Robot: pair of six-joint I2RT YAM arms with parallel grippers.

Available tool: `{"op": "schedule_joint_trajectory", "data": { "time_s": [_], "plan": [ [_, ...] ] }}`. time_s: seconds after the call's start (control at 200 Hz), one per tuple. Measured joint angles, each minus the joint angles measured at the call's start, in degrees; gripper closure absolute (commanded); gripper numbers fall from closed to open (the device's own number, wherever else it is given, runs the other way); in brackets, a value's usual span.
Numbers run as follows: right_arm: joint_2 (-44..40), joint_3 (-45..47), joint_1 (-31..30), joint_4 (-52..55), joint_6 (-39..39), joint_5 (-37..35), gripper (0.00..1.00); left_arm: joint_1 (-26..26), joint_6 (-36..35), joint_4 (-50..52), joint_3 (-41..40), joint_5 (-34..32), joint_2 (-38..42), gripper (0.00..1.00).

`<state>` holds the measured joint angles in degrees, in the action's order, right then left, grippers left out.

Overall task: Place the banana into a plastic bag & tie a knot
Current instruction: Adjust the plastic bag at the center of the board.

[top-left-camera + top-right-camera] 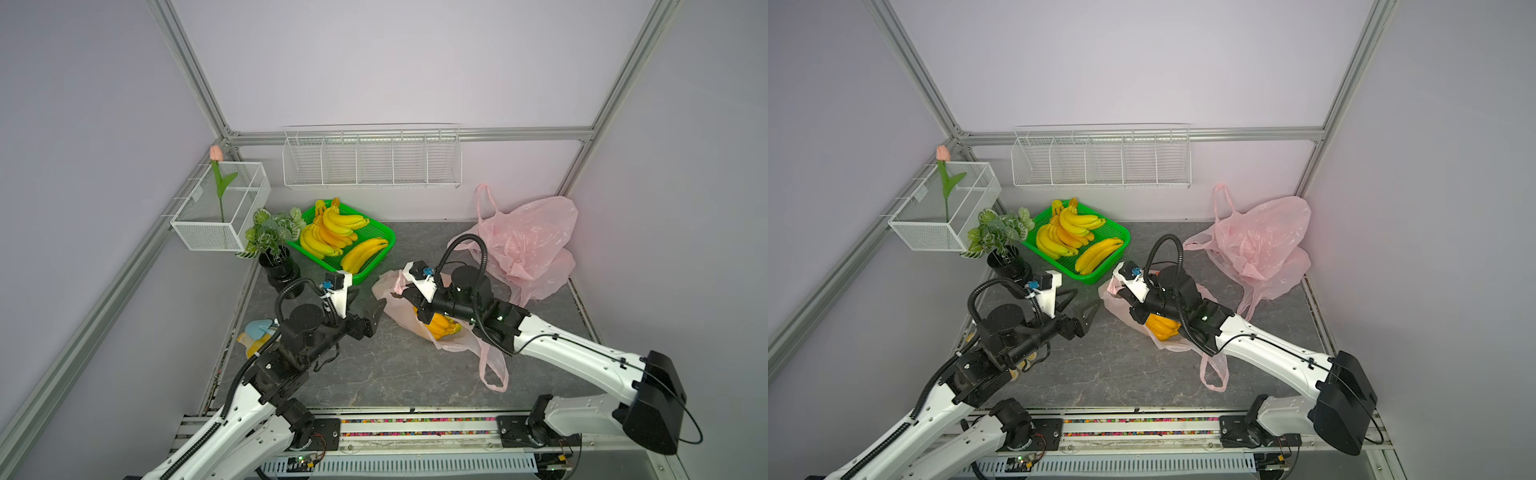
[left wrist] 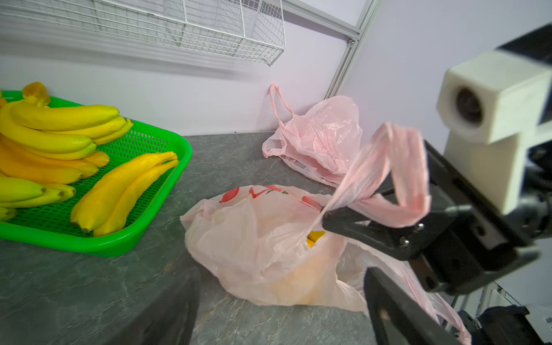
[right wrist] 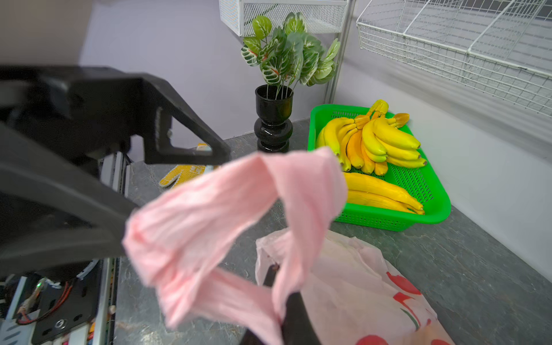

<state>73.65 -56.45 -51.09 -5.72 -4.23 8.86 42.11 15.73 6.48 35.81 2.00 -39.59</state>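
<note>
Done: banana (image 1: 442, 328) inside bag (image 2: 254, 248) on tabletop (image 1: 374, 374). Clamped in right claw (image 2: 324, 218): handle (image 2: 397, 167). Left claw (image 1: 1089, 311) apart, empty, beside bag. Remaining, by look: grab other handle (image 1: 496, 387), tie knot.

White-and-black left arm (image 1: 249, 399) reached forward, low. Black parallel left gripper (image 1: 1090, 316): jaws spread wide, nothing between them. White-and-black right arm (image 1: 573, 353) extended across towards it. Black parallel right gripper (image 2: 324, 218): jaws pinched together on the twisted pink plastic bag handle (image 2: 388, 155). Grippers near each other, apart.
</note>
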Motion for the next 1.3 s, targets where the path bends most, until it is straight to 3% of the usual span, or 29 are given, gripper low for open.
{"op": "schedule_joint_trajectory", "data": {
  "time_s": [0.175,0.445,0.665,0.85,0.98,1.074,1.299],
  "plan": [
    [-1.46,0.00,0.00,4.26,3.89,0.39,0.92,3.28,-5.75,-11.54,-5.77,2.69,-3.37,0.23],
    [-1.46,0.00,0.00,7.37,8.98,1.66,0.91,7.15,-14.56,-23.67,-6.10,6.27,-11.85,0.34],
    [-2.01,0.00,0.26,7.80,11.56,1.95,0.90,7.15,-16.74,-25.75,-6.03,6.88,-18.60,0.45],
    [-2.49,0.00,0.26,7.78,13.18,2.73,0.88,7.17,-17.68,-27.71,-5.22,6.93,-22.73,0.68],
    [-2.62,0.11,0.26,7.78,14.45,2.67,0.78,7.19,-17.70,-28.57,-4.52,6.86,-24.44,0.80],
    [-3.74,0.76,0.26,7.85,14.75,2.08,0.71,7.19,-17.86,-28.70,-4.52,6.88,-24.44,0.83],
    [-8.74,1.55,0.26,8.96,14.23,-2.60,0.69,7.19,-17.88,-28.44,-4.52,6.91,-23.96,0.84]
  ]
}}
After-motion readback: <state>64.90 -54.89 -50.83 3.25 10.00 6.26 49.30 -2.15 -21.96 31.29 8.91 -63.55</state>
